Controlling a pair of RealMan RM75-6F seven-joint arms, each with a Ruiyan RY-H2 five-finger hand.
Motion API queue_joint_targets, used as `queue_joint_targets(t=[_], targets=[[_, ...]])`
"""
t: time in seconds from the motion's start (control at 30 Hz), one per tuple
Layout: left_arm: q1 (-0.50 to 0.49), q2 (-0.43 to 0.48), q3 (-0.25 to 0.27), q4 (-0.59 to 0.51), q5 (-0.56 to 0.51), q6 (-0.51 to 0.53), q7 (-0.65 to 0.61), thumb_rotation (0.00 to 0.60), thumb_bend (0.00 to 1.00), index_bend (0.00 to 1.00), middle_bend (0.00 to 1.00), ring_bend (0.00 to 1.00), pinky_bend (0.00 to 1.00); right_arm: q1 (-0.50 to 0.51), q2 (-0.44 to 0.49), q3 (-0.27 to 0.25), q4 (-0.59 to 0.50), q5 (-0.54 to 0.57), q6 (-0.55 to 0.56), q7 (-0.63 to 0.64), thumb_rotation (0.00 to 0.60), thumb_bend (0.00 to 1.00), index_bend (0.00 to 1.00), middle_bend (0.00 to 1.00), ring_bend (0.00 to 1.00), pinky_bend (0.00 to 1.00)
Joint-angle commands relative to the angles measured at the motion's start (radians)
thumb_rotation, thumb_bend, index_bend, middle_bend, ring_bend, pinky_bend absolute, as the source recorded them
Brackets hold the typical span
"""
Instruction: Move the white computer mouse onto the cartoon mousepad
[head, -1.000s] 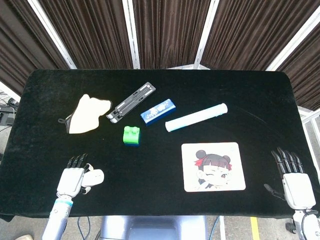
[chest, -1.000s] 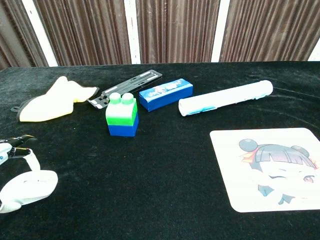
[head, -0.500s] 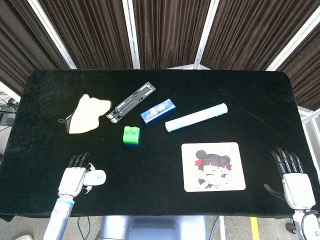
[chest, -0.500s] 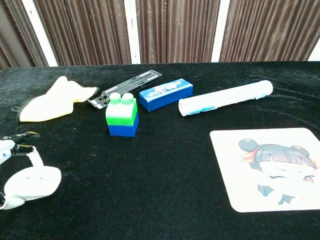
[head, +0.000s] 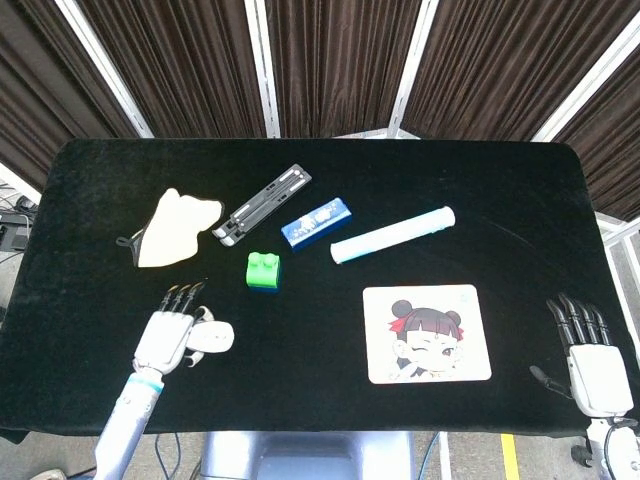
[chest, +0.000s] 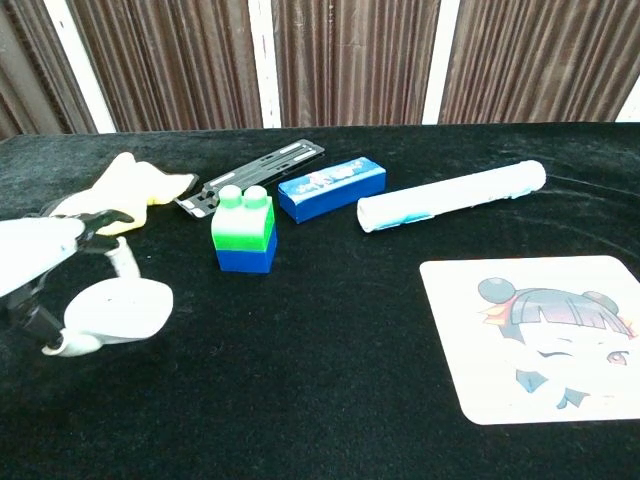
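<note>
At the lower left of the head view, the robot's left hand (head: 170, 338) holds the white computer mouse (head: 211, 338) against its thumb side, most fingers pointing ahead beside the shell; the chest view shows the mouse (chest: 118, 308) apparently lifted just clear of the black table (head: 520, 190), with a thumb tucked beneath it, though whether it has truly left the cloth cannot be told for certain. Toward the lower right of centre lies the cartoon mousepad (head: 428, 333), well apart from the mouse and bare of anything on top. Between the two stretches open black cloth, with a green and blue toy brick (head: 264, 271) standing above that line. Further up sit a cream cloth (head: 172, 228), a dark folding stand (head: 262, 205), a small blue box (head: 316, 221) and a pale tube (head: 392, 235). At the lower right corner the right hand (head: 590, 355) hovers near the table's edge, fingers straight and together, holding nothing. Judged from this, the pick-up looks done; the carry across to the pad and the set-down remain.
</note>
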Motion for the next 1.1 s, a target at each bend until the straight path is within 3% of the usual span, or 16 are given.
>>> queue_joint_targets(t=[0.03, 0.2, 0.4, 0.83, 1.1], targets=[[-0.063, 0.023, -0.029, -0.012, 0.010, -0.071, -0.003, 0.600, 0.26, 0.43, 0.00, 0.00, 0.00, 0.000, -0.003, 0.004, 0.004, 0.007, -0.003, 0.000, 0.600, 0.11, 0.00, 0.00, 0.00, 0.00], [-0.154, 0.036, -0.049, 0.004, 0.047, -0.163, 0.001, 0.600, 0.26, 0.44, 0.00, 0.00, 0.00, 0.000, -0.008, 0.015, 0.008, 0.025, -0.006, 0.008, 0.600, 0.11, 0.00, 0.00, 0.00, 0.00], [-0.231, -0.008, -0.073, 0.055, 0.066, -0.203, 0.014, 0.600, 0.26, 0.44, 0.00, 0.00, 0.00, 0.000, -0.010, 0.023, 0.010, 0.041, -0.013, 0.018, 0.600, 0.11, 0.00, 0.00, 0.00, 0.00], [-0.391, -0.193, -0.182, 0.153, -0.173, -0.266, 0.124, 0.600, 0.26, 0.44, 0.00, 0.00, 0.00, 0.005, -0.007, 0.038, 0.025, 0.081, -0.045, 0.047, 0.600, 0.11, 0.00, 0.00, 0.00, 0.00], [-0.531, -0.356, -0.236, 0.304, -0.300, -0.297, 0.192, 0.600, 0.26, 0.44, 0.00, 0.00, 0.00, 0.009, -0.005, 0.049, 0.034, 0.107, -0.069, 0.072, 0.600, 0.11, 0.00, 0.00, 0.00, 0.00]])
